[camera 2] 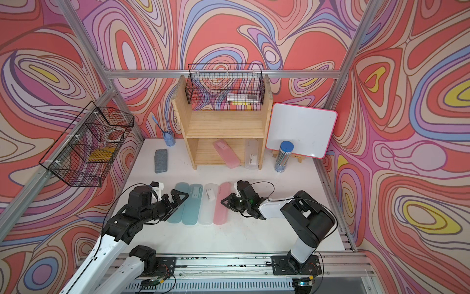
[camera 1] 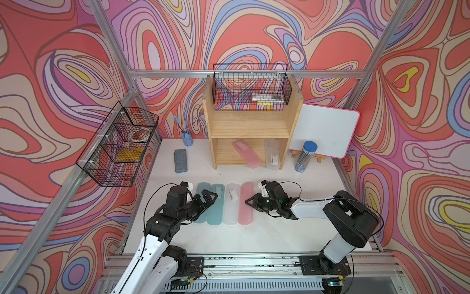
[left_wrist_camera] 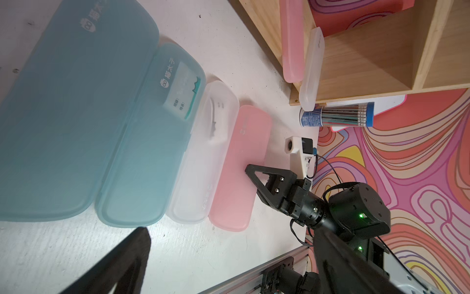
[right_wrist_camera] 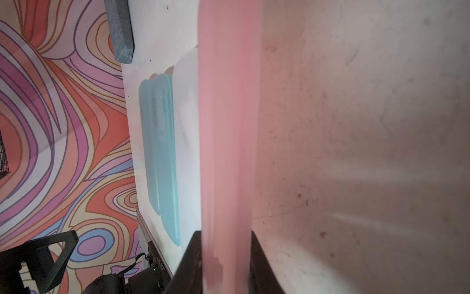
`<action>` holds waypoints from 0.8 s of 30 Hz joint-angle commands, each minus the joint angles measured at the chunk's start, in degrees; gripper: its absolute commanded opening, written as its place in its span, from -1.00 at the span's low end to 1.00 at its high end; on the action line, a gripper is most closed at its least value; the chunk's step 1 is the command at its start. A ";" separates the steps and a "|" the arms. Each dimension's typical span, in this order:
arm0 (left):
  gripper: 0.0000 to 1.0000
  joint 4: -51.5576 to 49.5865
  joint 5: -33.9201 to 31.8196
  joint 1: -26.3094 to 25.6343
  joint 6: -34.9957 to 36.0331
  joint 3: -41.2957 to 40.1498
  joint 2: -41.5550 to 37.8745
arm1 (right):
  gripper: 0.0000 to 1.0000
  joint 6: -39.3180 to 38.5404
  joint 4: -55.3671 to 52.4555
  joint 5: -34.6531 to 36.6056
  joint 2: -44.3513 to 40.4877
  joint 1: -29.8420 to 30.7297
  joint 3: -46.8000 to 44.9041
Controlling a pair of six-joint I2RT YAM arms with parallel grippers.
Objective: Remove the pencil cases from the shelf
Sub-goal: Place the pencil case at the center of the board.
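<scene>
The wooden shelf [camera 1: 250, 127] holds a pink pencil case [camera 1: 246, 153] and a frosted clear one [camera 1: 272, 154] on its lower tier. Four pencil cases lie in a row on the table in front: two teal [camera 1: 201, 206] [camera 1: 216, 207], one clear [camera 1: 231, 206], one pink [camera 1: 246, 206]. My right gripper [camera 1: 250, 201] is shut on the right edge of that front pink case [right_wrist_camera: 229, 127], which shows between the jaws in the right wrist view. My left gripper [camera 1: 211, 197] hangs open over the teal cases [left_wrist_camera: 76, 114], holding nothing.
A grey eraser block [camera 1: 180, 161] lies left of the shelf, near a blue cup [camera 1: 187, 138]. A pencil cylinder [camera 1: 305, 156] and a whiteboard [camera 1: 328, 129] stand to the shelf's right. Wire baskets hang on the left wall [camera 1: 119, 145] and above the shelf [camera 1: 250, 84].
</scene>
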 commanded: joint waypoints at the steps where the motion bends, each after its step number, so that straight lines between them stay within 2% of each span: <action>1: 0.98 -2.58 -0.78 -0.05 0.09 1.45 -0.94 | -0.54 0.52 2.97 -0.43 1.63 0.62 1.43; 8: 0.98 -3.35 -1.36 -0.05 -0.14 1.38 -2.10 | -0.51 0.72 2.77 -0.70 3.07 0.95 2.67; 10: 0.97 -3.35 -1.53 -0.05 -0.22 1.32 -2.27 | -0.41 0.70 2.06 -0.53 2.85 0.99 2.69; 16: 0.98 -2.95 -1.54 -0.05 -0.56 1.15 -2.31 | 0.06 -0.88 -3.87 1.92 0.09 0.99 3.68; 24: 0.98 -1.52 -1.58 -0.05 -1.24 1.03 -2.22 | 0.27 -4.51 -15.47 5.12 -3.85 0.99 6.85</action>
